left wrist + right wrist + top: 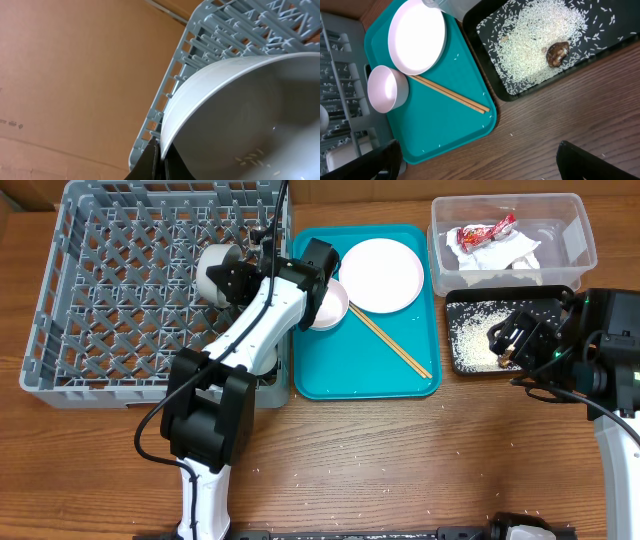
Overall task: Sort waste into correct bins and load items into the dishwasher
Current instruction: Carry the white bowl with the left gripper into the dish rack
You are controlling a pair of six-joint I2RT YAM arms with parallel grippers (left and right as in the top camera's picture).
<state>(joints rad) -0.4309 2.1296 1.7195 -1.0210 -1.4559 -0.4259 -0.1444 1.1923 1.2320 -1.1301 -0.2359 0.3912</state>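
At the wooden table (400, 460) our left gripper (159, 156) clamps a white bowl (240, 115) over the grey rack (215, 30); our right gripper (479, 152) gapes near the black tray (499, 75).

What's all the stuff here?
dish rack: one, grey, left
serving tray: one, teal, middle
plate: one, white, on serving tray
bowls: three, white; tray bowl on serving tray, held bowl over rack, another in rack
chopsticks: pair, wooden, on serving tray
tub: one, clear, back right
snack wrapper: one, red-and-white, in tub
napkin: one, white, in tub
black tray: one, black, by tub
rice: many, white, in black tray
food scrap: one, brown, on rice
left claw: shut on held bowl
right claw: open, over black tray
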